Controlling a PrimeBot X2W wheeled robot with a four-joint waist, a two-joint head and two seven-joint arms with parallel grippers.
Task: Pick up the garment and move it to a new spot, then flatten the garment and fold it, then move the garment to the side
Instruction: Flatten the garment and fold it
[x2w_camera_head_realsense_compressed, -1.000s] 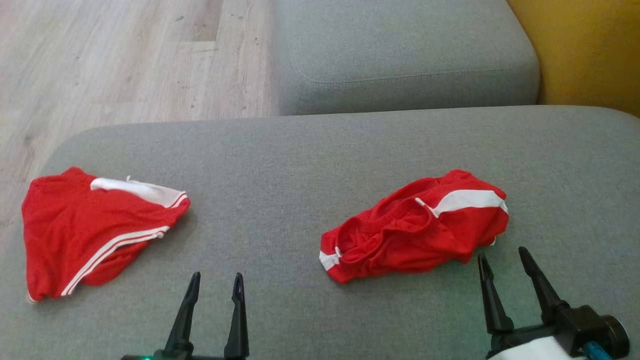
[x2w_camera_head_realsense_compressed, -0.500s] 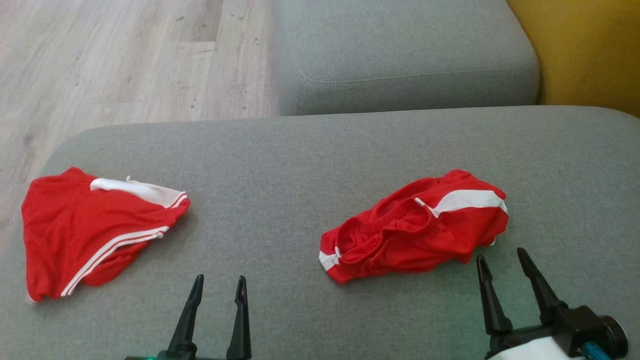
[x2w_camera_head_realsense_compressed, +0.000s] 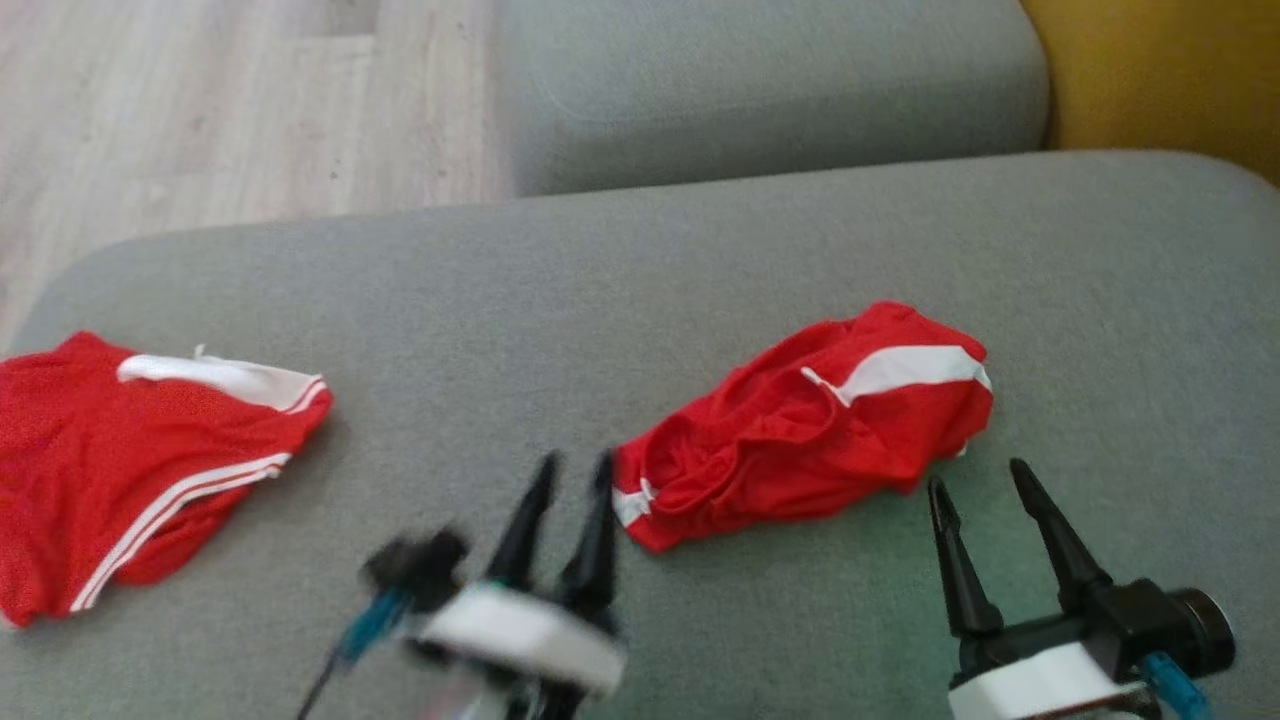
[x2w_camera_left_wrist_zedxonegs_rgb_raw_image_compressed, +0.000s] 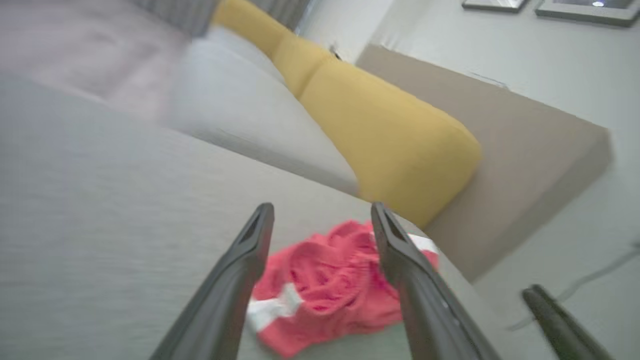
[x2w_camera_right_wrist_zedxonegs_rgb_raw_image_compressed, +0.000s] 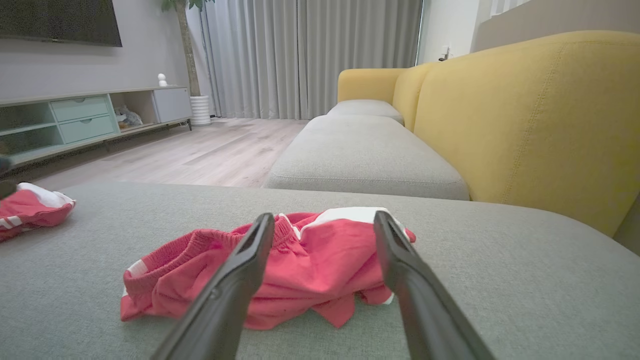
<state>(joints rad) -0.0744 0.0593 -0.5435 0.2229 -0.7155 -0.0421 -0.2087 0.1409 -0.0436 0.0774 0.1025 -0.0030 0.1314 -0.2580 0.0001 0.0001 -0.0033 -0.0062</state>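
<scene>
Left end effector (x2w_camera_head_realsense_compressed: 577, 462): wide apart, empty, beside left corner of shorts (x2w_camera_head_realsense_compressed: 800, 430).
Right end effector (x2w_camera_head_realsense_compressed: 977, 475): wide apart, empty, near their right edge.
Shorts: crumpled, on cushion (x2w_camera_head_realsense_compressed: 500, 300).
Room: second pair (x2w_camera_head_realsense_compressed: 130, 470) well apart, far left.

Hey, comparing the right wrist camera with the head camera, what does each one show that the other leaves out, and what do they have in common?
Right wrist view's extras: grey curtains, a cabinet with drawers and a white plant pot across the room. Head view's extras: a clear look at the left gripper, blurred and open, beside the crumpled red garment. Shared: that crumpled garment, the second red garment at the left, the grey cushion, the yellow backrest, the wood floor and the open right gripper.
</scene>
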